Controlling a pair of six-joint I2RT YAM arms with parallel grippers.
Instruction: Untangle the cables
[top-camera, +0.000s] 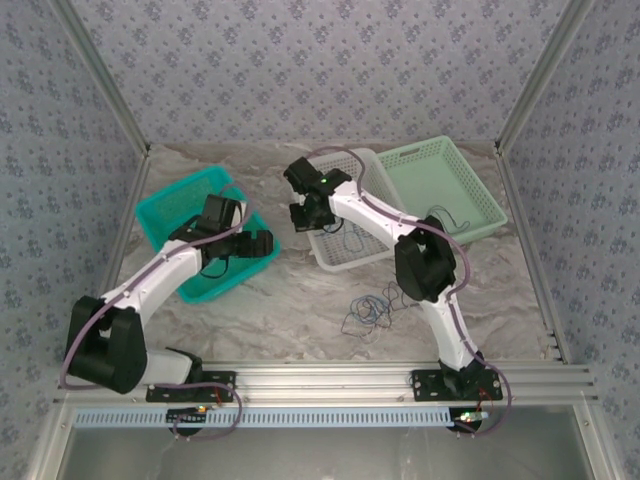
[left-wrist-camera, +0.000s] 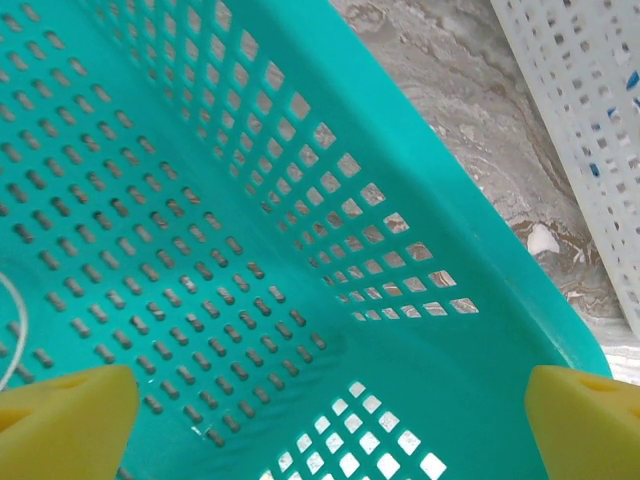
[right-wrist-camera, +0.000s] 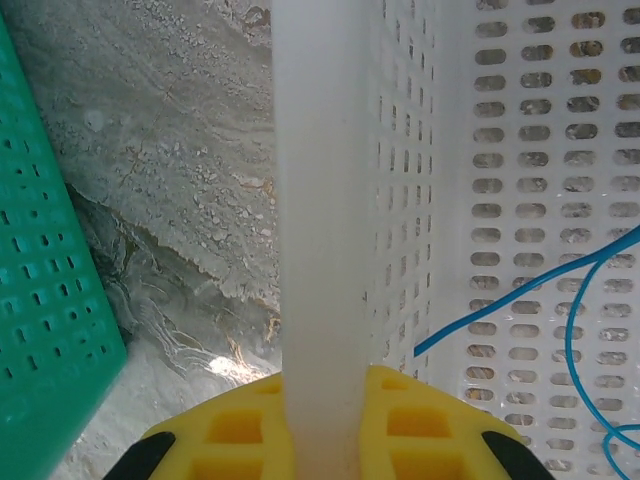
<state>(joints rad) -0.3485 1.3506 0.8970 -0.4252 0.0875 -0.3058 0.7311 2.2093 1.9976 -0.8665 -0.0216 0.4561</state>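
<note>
Firstly, much here is cut off or hard to read. On the right wrist view the right gripper (right-wrist-camera: 320, 430) shows only the tops of its yellow pads (right-wrist-camera: 230, 425) at the bottom edge. They are clenched on the upright side wall of the white basket (right-wrist-camera: 520, 150), one pad on each side of it. The wall itself is blurred, because it is so near to the lens. Inside this basket a blue cable (right-wrist-camera: 500, 312) runs in loose curves over the floor, and it leaves the picture at the right. On the left wrist view the left gripper (left-wrist-camera: 320, 420) is released: two yellow foam fingertips (left-wrist-camera: 65, 420) stand far apart in the lower corners, with nothing between them, above the floor of the teal basket (left-wrist-camera: 300, 200). A pale wire (left-wrist-camera: 18, 335) curves at the left edge and is mostly cut off. From above, more of the cables (top-camera: 370, 310) lie as a small loose tangle of thin dark and bluish loops on the table (top-camera: 290, 310), near the right arm and apart from all the baskets. The single strands are too fine to separate. A thin dark wire (top-camera: 447, 215) lies in the pale green basket (top-camera: 470, 170). All three baskets are plastic and rectangular, with walls and floors pierced by rows of small slots. The table has a grey marbled surface.
</note>
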